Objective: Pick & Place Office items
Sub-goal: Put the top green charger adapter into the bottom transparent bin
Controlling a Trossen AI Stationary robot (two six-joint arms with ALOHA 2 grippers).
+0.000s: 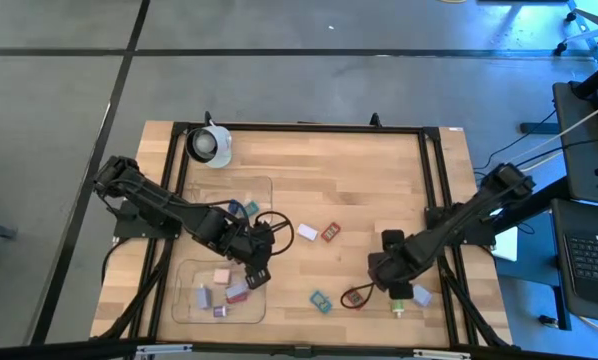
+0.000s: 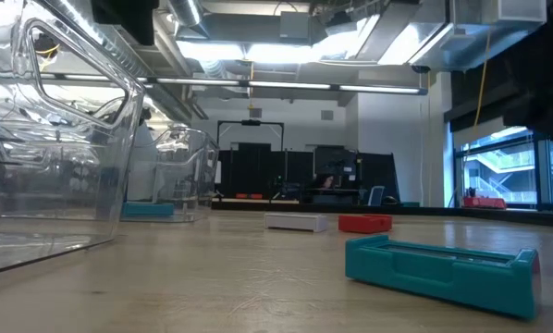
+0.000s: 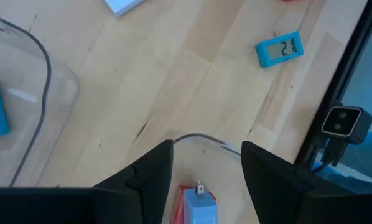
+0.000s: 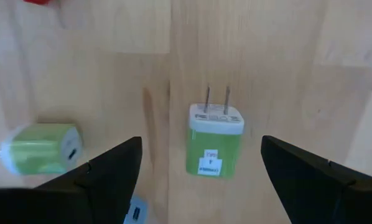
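Note:
The office items are small blocky pieces scattered on the wooden table (image 1: pixel 359 180). My left gripper (image 3: pixel 208 146) is open above the corner of the near clear tray (image 1: pixel 194 300). A lavender-blue plug on a red piece (image 3: pixel 197 204) lies in the tray and shows between the fingers, clear of both. My right gripper (image 4: pixel 201 142) points down, open wide, at the table's near right. Its fingers stand on either side of a green-and-white plug (image 4: pixel 214 146) lying flat on the wood, without touching it. A second green piece (image 4: pixel 41 148) lies beside that plug.
A teal clock-like piece (image 1: pixel 320 300), a white piece (image 1: pixel 306 232) and a red piece (image 1: pixel 330 232) lie mid-table. A lavender piece (image 1: pixel 422 296) and a dark cable loop (image 1: pixel 354 297) are near my right gripper (image 1: pixel 397 288). A second clear tray (image 1: pixel 264 190) holds teal pieces. A white cup-like object (image 1: pixel 211 146) stands far left.

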